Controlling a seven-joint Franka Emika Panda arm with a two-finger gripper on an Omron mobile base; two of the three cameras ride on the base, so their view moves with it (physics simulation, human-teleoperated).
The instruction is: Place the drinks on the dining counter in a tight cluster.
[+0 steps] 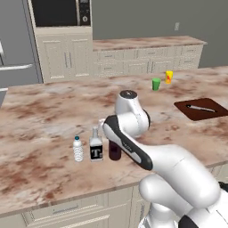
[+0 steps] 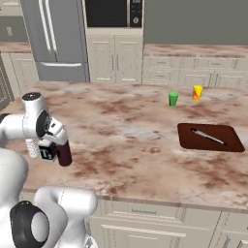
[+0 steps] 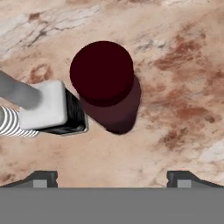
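Drinks stand together near the front edge of the dining counter [image 1: 40, 120], all upright in a short row. Taking the maroon bottle [image 1: 115, 150] as the landmark: the white bottle with the black "T" label [image 1: 96, 148] is just beside it on its left in the left base view, and the hand view shows the two touching or nearly so. The clear ribbed water bottle [image 1: 78, 149] is just beyond the white one, farther from the maroon bottle.

From the robot's base the arm bends forward over the counter edge, its elbow raised and the wrist turned down so that the hand hangs beside the maroon bottle. In the left base view the forearm crosses in front of that bottle and hides its top. The gripper [image 3: 112, 177] points straight down, its jaws spread wide apart and holding nothing; the hand view looks down on the maroon bottle's dark cap, with the two fingertips [image 3: 41, 178] well clear of it.

Well away from the maroon bottle, across the counter, stand a green cup [image 1: 156, 84] and a yellow-orange cup [image 1: 169, 76], and a dark cutting board [image 1: 202, 109] with a knife [image 1: 200, 107] on it.
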